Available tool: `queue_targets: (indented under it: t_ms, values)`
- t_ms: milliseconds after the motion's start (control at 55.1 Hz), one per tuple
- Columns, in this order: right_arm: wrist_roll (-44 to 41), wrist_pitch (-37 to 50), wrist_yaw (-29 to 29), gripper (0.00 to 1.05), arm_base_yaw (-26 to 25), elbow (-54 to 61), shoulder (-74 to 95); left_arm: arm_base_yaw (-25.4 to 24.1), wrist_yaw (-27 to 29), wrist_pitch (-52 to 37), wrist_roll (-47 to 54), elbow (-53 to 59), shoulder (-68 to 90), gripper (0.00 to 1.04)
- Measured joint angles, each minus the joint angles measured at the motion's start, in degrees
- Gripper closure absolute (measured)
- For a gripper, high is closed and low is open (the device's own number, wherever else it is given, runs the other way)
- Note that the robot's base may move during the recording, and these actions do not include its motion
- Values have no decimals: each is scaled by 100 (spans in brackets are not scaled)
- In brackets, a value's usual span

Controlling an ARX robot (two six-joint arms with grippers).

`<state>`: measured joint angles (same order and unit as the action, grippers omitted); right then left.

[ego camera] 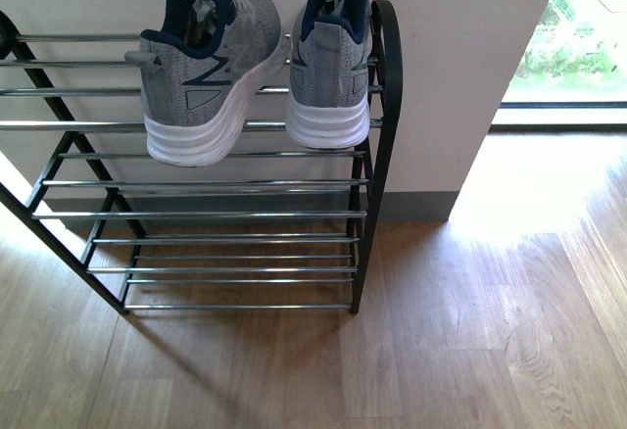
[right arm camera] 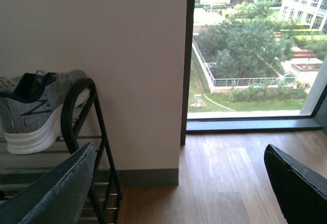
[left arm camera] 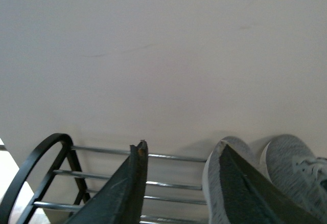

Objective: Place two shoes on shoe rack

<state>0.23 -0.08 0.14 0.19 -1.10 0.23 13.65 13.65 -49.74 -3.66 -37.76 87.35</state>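
The left gripper has its dark, flat, scuffed fingers spread apart with nothing between them; past them we see a pale plain wall and thin chrome bars. From the front, the shoe rack stands against that wall on a wood-grain plank floor, a black metal frame with rounded arched ends and shiny round bars in tiers. Both shoes sit on its top tier towards the right end, heels to us and toes to the wall. The left-hand sneaker is turned so its side shows: grey speckled knit, a thick white ridged sole, navy lining, and a dark angular outlined N that we read as the New Balance logo. Just beside it the right-hand sneaker faces us heel-on, close against the arched end of the rack. The lower tiers carry nothing we can make out. The right gripper is likewise released — its fingers are wide apart and empty — and beyond it a floor-level window shows trees and pale buildings.
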Motion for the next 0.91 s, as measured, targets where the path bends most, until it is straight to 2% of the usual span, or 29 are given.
queue_targets:
  t_ms: [127,200,472,635,689,780,907]
  values:
    - [0,0,0,9,0,0,0,-256,-317,-282,234,1016,-708,95]
    - [-2,0,0,9,0,0,0,-354,-391,-332,238,1329,-944,104]
    - [0,0,0,9,0,2,0,-723,-763,-339,291,2428,-2041,104]
    - [-2,0,0,9,0,0,0,-907,-925,-37,304,2929,-2820,104]
    - [0,0,0,9,0,0,0,-1165,-1294,129,310,3067,-3119,104]
    - [-2,0,0,9,0,0,0,-1333,-1325,343,310,3211,-3486,104]
    - [-2,0,0,9,0,2,0,-1340,-1353,140,310,3499,-3611,104]
